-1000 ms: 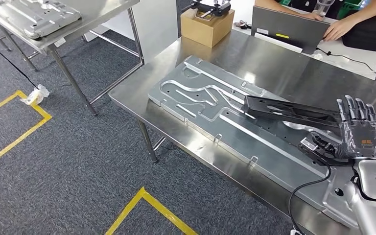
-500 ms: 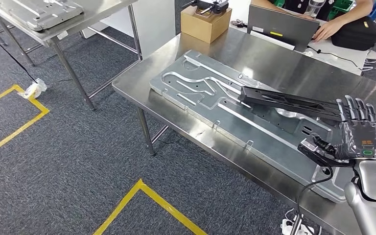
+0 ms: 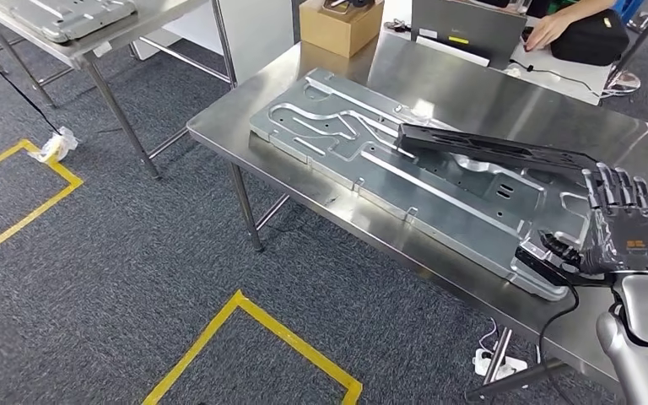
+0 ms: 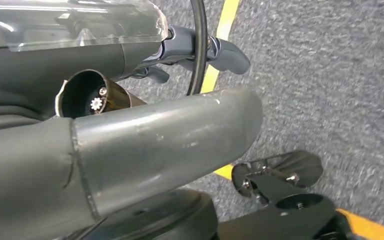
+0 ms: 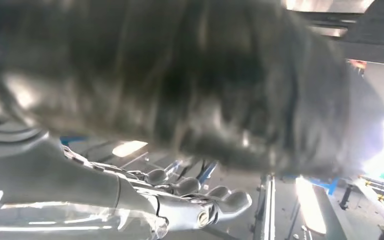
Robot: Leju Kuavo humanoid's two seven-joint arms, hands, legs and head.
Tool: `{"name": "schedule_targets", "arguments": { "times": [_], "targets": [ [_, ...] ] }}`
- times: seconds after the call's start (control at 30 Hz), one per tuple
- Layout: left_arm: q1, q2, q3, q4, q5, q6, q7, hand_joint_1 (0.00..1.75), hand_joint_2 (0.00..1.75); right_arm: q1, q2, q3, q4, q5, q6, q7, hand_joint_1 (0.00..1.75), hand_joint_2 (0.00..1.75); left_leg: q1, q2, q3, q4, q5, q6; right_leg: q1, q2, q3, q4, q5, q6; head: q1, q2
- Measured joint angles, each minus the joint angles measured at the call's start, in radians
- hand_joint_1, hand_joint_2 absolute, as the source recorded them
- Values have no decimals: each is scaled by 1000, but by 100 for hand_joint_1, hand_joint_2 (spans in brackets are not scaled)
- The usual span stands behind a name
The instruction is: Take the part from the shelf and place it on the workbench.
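A long black part [image 3: 489, 152] stretches out over the grey machined plate [image 3: 371, 169] that lies on the steel workbench [image 3: 489, 97]. My right hand [image 3: 620, 232] holds the part's near end, fingers raised behind it and thumb under it, above the plate's near right corner. Seen from the right wrist, my thumb [image 5: 190, 75] is a dark blur above my fingers [image 5: 200, 200]. My left hand [image 4: 170, 135] hangs over the carpet with nothing in it, thumb apart from the fingers.
At the workbench's far edge stand a cardboard box [image 3: 340, 25] and a grey laptop [image 3: 464, 29], with a person's hand [image 3: 548, 29] by a black bag [image 3: 591, 38]. A second table [image 3: 93, 46] stands at the left. Yellow tape [image 3: 253, 325] marks the floor.
The whole picture has shifted, so the camera has moved and the workbench now sits higher and further left. My right hand still holds the black part over the plate.
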Motion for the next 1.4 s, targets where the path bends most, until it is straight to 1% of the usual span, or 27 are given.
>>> {"name": "schedule_targets", "arguments": {
  "times": [0.1, 0.13, 0.17, 0.2, 0.23, 0.3, 0.37, 0.47, 0.53, 0.6, 0.63, 0.67, 0.7, 0.73, 0.8, 0.87, 0.93, 1.0, 1.03, 1.1, 1.13, 1.17, 1.2, 1.23, 1.3, 1.37, 1.4],
  "targets": [
    [1, 0, 0, 0, 1, 0, 0, 0, 0, 2, 3, 2, -3, -1, 3, 0, 0, 0, 6, -7, -59, 178, -127, -14, -2, 0, -28, -1, 23, -11, -1, 0],
    [1, 0, 0, 0, 1, -1, -1, 0, 0, 3, 5, 2, -3, -4, 5, -1, 0, 0, 8, -7, -68, 225, -145, -17, -2, 0, -38, 1, 29, -10, -1, 0],
    [1, 0, 0, 0, 2, -2, -2, 0, 0, 4, 6, 2, -4, -9, 8, -3, 0, 0, 10, -7, -62, 242, -143, -20, -2, 1, -47, 3, 35, -8, -1, 0],
    [1, 0, 0, 0, 2, -3, -3, 0, 0, 6, 7, 2, -5, -16, 11, -4, 0, 0, 12, -7, -33, 215, -125, -21, -3, 2, -55, 6, 39, -5, -1, 0],
    [1, 0, 0, 0, 1, -3, -4, 0, 0, 8, 8, 3, -7, -24, 13, -6, 0, 0, 13, -7, 15, 150, -101, -20, -3, 3, -61, 10, 42, -2, -1, 0],
    [0, 0, 1, 0, 0, -4, -5, 0, 0, 10, 9, 3, -14, -33, 13, -7, 0, 87, 14, -11, 112, 5, -76, -14, -3, 4, -72, 19, 47, 7, -1, 0],
    [0, 0, 3, 0, -1, -4, -6, 0, 0, 12, 10, 3, -21, -28, 9, -7, 0, 175, 11, -14, 143, -50, -77, -3, -1, 5, -77, 23, 52, 18, -1, 0],
    [1, 0, 7, 0, -3, -5, -7, 0, 0, 17, 9, 4, -26, -9, 3, -8, 0, 175, 12, -14, 138, -63, -65, 20, -2, 4, -88, 36, 53, 37, 0, 0],
    [1, 0, 8, 0, -4, -5, -9, 0, 0, 19, 8, 4, -27, -1, -1, -8, 0, 175, 13, -14, 134, -72, -53, 36, -4, 4, -123, 110, 5, 44, 0, 0],
    [2, -1, 9, 0, -6, -5, -10, 0, 0, 22, 9, 5, -27, 9, -9, -4, 0, 175, 9, -20, 124, -72, -47, 44, -3, 4, -182, 242, -68, 48, 0, 0],
    [3, -1, 9, 0, -7, -5, -10, 0, 0, 25, 10, 7, -27, 14, -13, -1, 0, 175, 7, -24, 120, -72, -45, 45, -3, 4, -205, 295, -88, 49, 0, 0],
    [4, -1, 9, 0, -9, -6, -10, 0, 0, 29, 11, 8, -27, 19, -18, 2, 0, 175, 5, -30, 117, -71, -42, 46, -2, 4, -212, 317, -89, 48, 0, 0],
    [4, -1, 9, 0, -9, -6, -10, 0, 0, 31, 11, 9, -28, 23, -20, 4, 0, 175, 2, -36, 115, -70, -41, 46, -2, 5, -197, 298, -71, 46, 0, 0],
    [4, -1, 9, 0, -10, -6, -11, 0, 0, 33, 12, 10, -30, 25, -22, 6, 0, 175, 0, -44, 114, -68, -39, 45, -1, 11, -162, 239, -38, 40, 0, 0],
    [2, -4, 9, 0, -11, -5, -12, 0, 0, 34, 11, 10, -35, 28, -22, 8, 0, 175, -3, -58, 111, -65, -37, 42, 2, 47, -82, 92, 17, 24, -1, 0],
    [0, -6, 10, 0, -11, -5, -13, 0, 0, 34, 8, 10, -39, 30, -23, 9, 0, 175, 0, -73, 101, -60, -33, 33, 6, 72, -48, 21, 30, 10, -1, 0],
    [-1, -7, 11, 0, -11, -5, -13, 0, 0, 34, 6, 10, -42, 30, -24, 11, 0, 175, 3, -90, 92, -61, -27, 22, 7, 57, -46, 10, 32, 5, -1, 0],
    [1, -8, 12, 0, -12, -5, -13, 0, 0, 33, 6, 11, -46, 30, -24, 12, 0, 175, 0, -81, 79, -39, -42, 10, 2, 34, -38, -5, 39, 0, -2, 0],
    [1, -8, 13, 0, -12, -5, -13, 0, 0, 34, 6, 11, -48, 30, -24, 11, 0, 175, 0, -67, 61, -3, -65, 5, -1, 21, -35, -13, 42, -3, -3, 0],
    [1, -8, 13, 0, -13, -4, -12, 0, 0, 35, 7, 11, -48, 30, -23, 11, 0, 175, 5, -39, -1, 120, -126, -4, -2, -3, -34, -14, 43, -7, -5, 0],
    [1, -8, 14, 0, -14, -4, -12, 0, 0, 36, 8, 12, -48, 30, -23, 11, 0, 175, 8, -32, -31, 179, -147, -8, -2, -16, -34, -12, 41, -7, -5, 0],
    [2, -8, 14, 0, -14, -4, -12, 0, 0, 36, 10, 12, -48, 31, -22, 11, 0, 175, 12, -28, -48, 212, -151, -12, -3, -28, -35, -10, 40, -6, -5, 0],
    [3, -8, 14, 0, -14, -4, -12, 0, 0, 36, 11, 14, -48, 31, -22, 11, 0, 175, 15, -24, -47, 208, -136, -15, -4, -40, -35, -7, 37, -3, -5, 0],
    [4, -8, 14, 0, -15, -3, -12, 0, 0, 36, 12, 15, -48, 31, -22, 11, 0, 175, 17, -16, -25, 165, -106, -18, -6, -51, -35, -3, 34, 0, -5, 0],
    [4, -8, 14, 0, -16, -2, -12, 0, 0, 36, 12, 16, -48, 32, -21, 11, 0, 175, 17, 18, 42, 33, -49, -19, -7, -71, -35, 10, 23, 12, -5, 0],
    [2, -8, 15, 0, -17, -1, -13, 0, 0, 36, 12, 17, -49, 33, -20, 10, 0, 175, 12, 33, 74, -35, -33, -7, -3, -88, -36, 21, 15, 25, -4, 0],
    [3, -8, 15, 0, -18, -1, -13, 0, 0, 36, 11, 17, -49, 34, -20, 9, 0, 175, 8, 27, 73, -37, -36, 1, -1, -96, -35, 22, 13, 30, -4, 0]
  ]
}}
